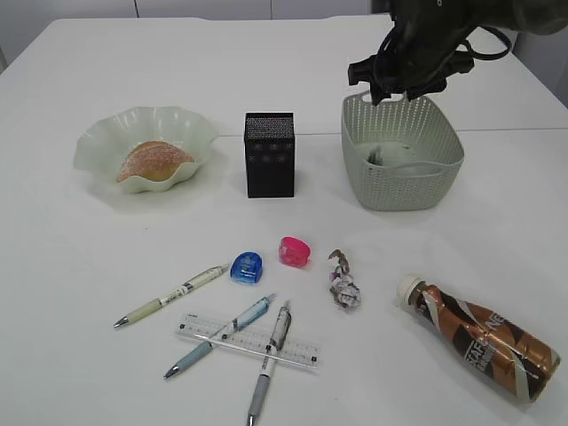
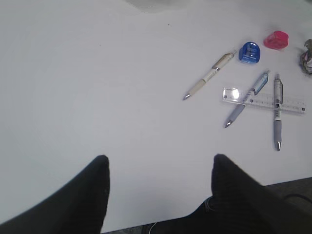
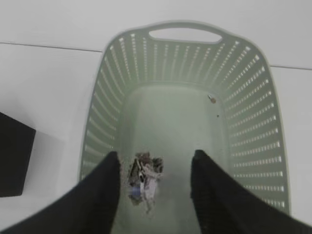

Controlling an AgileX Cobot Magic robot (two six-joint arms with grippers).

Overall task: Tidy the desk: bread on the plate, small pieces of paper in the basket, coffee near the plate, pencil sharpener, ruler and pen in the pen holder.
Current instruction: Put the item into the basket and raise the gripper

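1. Nearest edge of the desk (image 1: 80, 293): clear ruler (image 1: 248, 341) lying flat, two pens crossed under it — blue pen (image 1: 219, 336) and grey pen (image 1: 269, 360). Third, cream pen (image 1: 171, 295) lying apart to the left. Pens stiff, light, likely to roll; best pinched mid-barrel. Ruler thin and resting on the pens, free to lift.
2. Coffee bottle (image 1: 484, 340) on its side at right, well apart from the plate. Probably the heaviest item, glossy wrap; grip across the body.
3. Next row back: blue sharpener (image 1: 247, 267), pink sharpener (image 1: 294, 251), crumpled paper ball (image 1: 343, 284). Sharpeners small, hard, smooth. Paper soft, weightless, compressible; any pinch should do.
4. Further back: bread (image 1: 153, 161) already on the wavy plate (image 1: 93, 142); black pen holder (image 1: 269, 153) upright, contents not visible; green basket (image 1: 404, 164).
5. Right gripper (image 3: 155, 180) above the basket, jaws spread, empty. The right wrist view shows a paper scrap (image 3: 144, 180) lying on the basket floor between them.
6. Left gripper (image 2: 160, 181) over bare desk, jaws parted, holding nothing; out of the exterior view.
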